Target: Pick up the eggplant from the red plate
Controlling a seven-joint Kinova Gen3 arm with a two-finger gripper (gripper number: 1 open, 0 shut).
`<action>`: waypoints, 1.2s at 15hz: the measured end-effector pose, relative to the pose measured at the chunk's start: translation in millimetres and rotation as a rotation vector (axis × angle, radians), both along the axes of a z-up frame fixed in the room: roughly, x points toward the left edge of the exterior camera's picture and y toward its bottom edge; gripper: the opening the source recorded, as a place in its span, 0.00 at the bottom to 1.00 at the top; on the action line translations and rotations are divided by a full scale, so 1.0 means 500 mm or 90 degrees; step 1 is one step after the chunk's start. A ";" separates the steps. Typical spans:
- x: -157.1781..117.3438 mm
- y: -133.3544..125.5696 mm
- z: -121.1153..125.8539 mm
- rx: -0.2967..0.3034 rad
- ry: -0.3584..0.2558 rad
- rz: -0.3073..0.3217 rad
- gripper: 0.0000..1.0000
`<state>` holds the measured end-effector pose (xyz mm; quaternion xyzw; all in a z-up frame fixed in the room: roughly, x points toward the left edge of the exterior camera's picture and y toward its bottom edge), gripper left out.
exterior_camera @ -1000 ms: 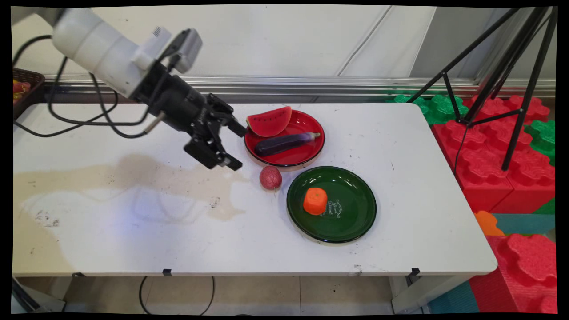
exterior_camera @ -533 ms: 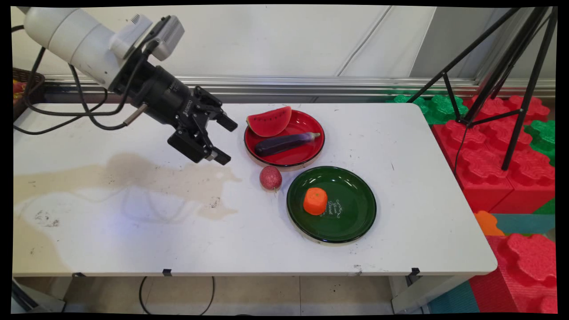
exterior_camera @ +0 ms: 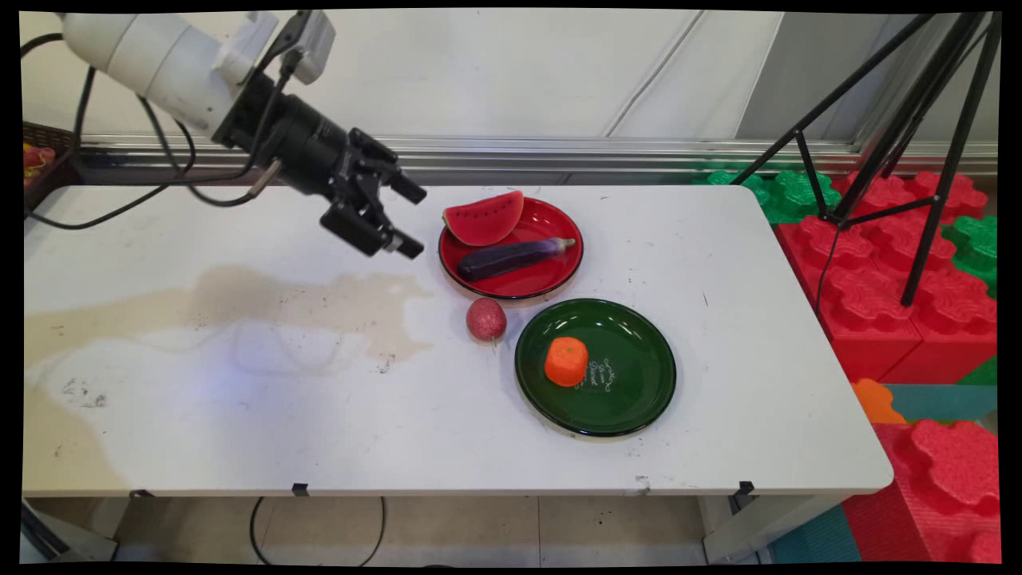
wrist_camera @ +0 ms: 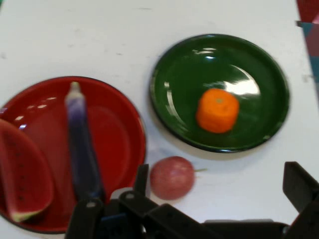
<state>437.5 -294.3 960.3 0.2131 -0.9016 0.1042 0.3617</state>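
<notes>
Risen and drawn back toward worktop's far left since earlier frames: gripper (exterior_camera: 409, 221), fingers (exterior_camera: 409, 190) spread, empty. Nearest: red plate (exterior_camera: 559, 281) near far edge, carrying watermelon slice (exterior_camera: 483, 217) and eggplant (exterior_camera: 512, 257). Eggplant probably light, smooth, slippery; grip mid-body.

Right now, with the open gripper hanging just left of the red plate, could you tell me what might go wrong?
1. The gripper hangs well higher than the red plate; a slanting move down might clip its rim.
2. The watermelon slice leans over that rim and could tip off.
3. The round reddish fruit lies loose on the table between the red plate and the green plate, so a nudge may roll it.
</notes>
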 end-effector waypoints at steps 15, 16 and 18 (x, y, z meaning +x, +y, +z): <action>-0.058 -0.206 -0.127 -0.028 -0.077 0.053 1.00; -0.065 -0.216 -0.137 -0.026 -0.082 0.054 1.00; -0.079 -0.234 -0.155 -0.022 -0.092 0.058 1.00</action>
